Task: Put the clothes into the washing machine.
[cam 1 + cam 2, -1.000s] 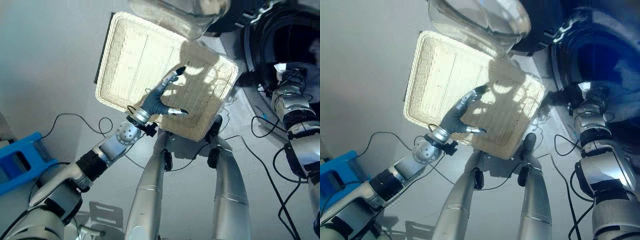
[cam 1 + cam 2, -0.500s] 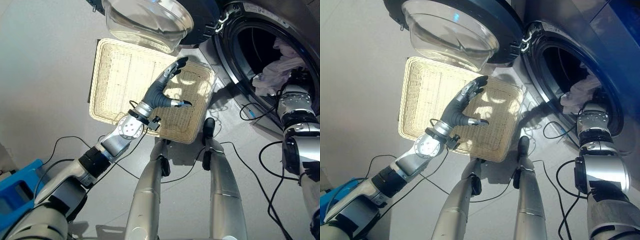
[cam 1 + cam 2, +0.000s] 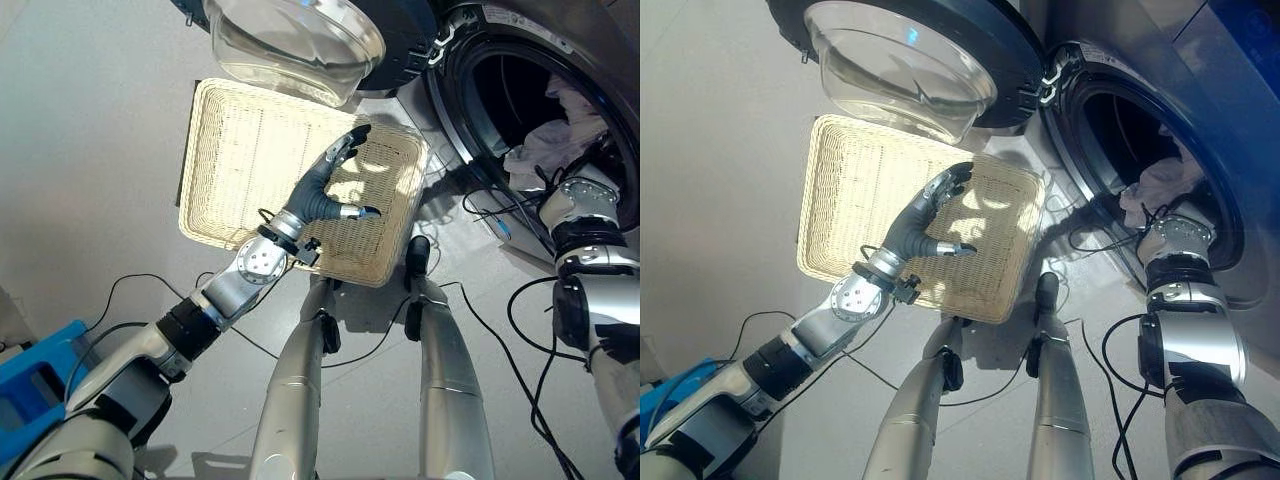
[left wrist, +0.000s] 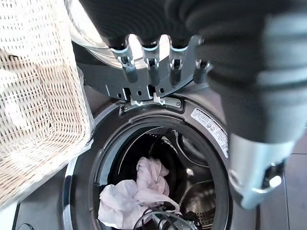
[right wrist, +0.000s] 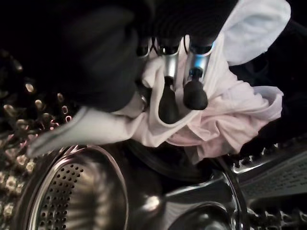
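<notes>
A pale pink and white bundle of clothes lies inside the drum of the front-loading washing machine at the right. My right arm reaches into that drum. In the right wrist view my right hand has its fingers and thumb curled on the pale clothes, with a strip of cloth stretched away from it. My left hand hovers open over the wicker basket on the floor, which has nothing in it. The clothes also show past its fingers.
The machine's round door with its glass bowl stands swung open over the basket's far edge. A blue box sits on the grey floor at the lower left.
The camera has swung to take in the drum. My right forearm has shifted slightly left at the drum's mouth. My left hand stays open over the basket.
</notes>
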